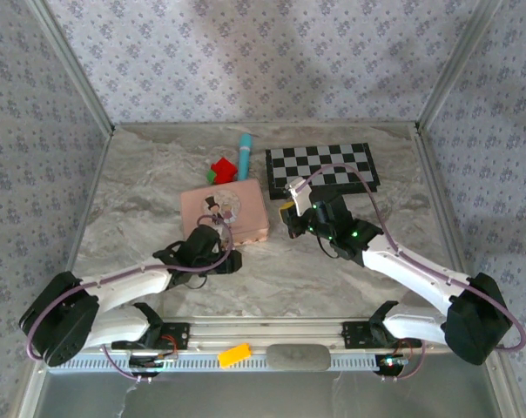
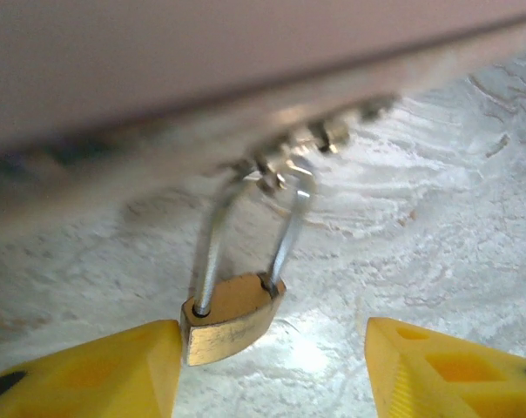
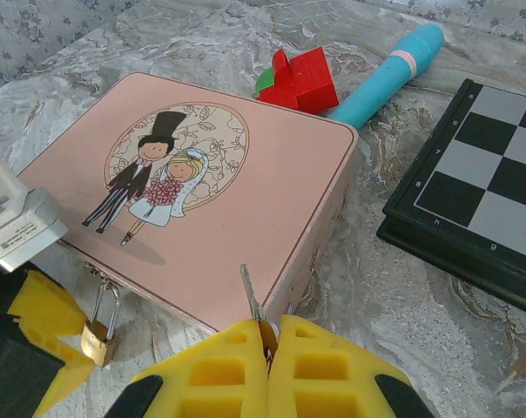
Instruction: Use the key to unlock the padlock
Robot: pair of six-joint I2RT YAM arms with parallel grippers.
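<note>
Inside our open left pincer (image 2: 272, 361) the padlock (image 2: 231, 318) sits ungripped — it may swing. Our right pincer (image 3: 267, 348) clamps the key (image 3: 251, 296).

Overhead camera faces down; both close wrist cameras share the padlock (image 2: 228, 318) (image 3: 97, 341).

A robotics lab test cell: a marble-patterned tabletop (image 1: 272, 283) boxed in by floral-papered panels (image 1: 246, 52) on bare metal frame posts (image 1: 71, 65), with a left arm (image 1: 124, 283) and right arm (image 1: 420, 266) bolted to a rail (image 1: 272, 333) along its near edge.
</note>
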